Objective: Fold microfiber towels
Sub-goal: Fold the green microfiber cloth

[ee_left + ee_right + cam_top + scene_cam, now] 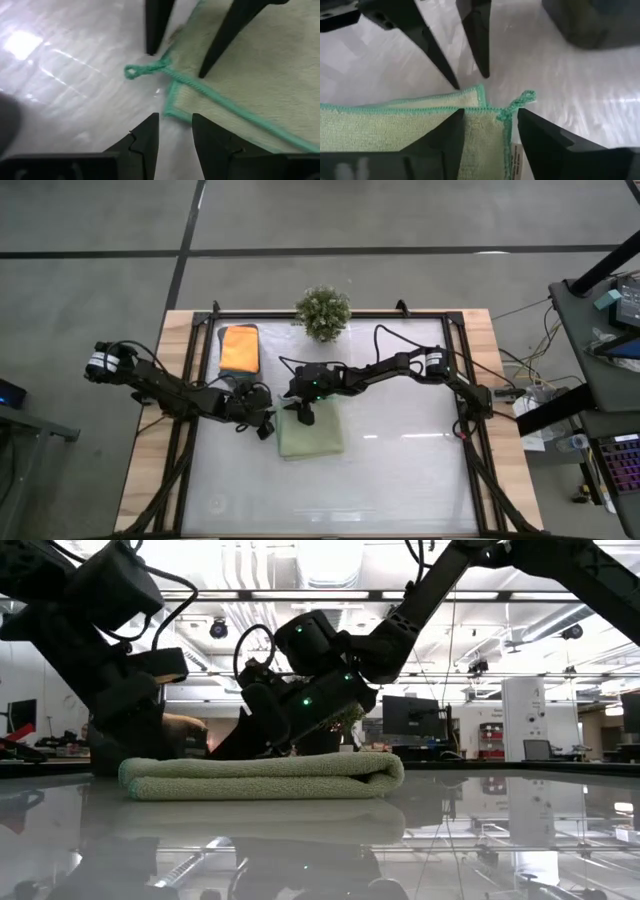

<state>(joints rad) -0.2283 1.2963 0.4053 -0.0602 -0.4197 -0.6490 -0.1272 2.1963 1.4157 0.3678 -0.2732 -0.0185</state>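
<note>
At the green towel's [310,435] ten o'clock corner, both grippers are meeting (jaws partly open, holding nothing): right gripper [300,412] over it, left gripper [263,423] just beside.

Glossy white table [400,470] in a dark frame – three things sitting on it.
Near the middle lies a folded sage-green towel [310,432], flat on the shiny top; toward the far edge, a small bushy plant [323,312]; off in the far left corner, a stack of folded towels – an orange one [240,348] lying on top.
</note>
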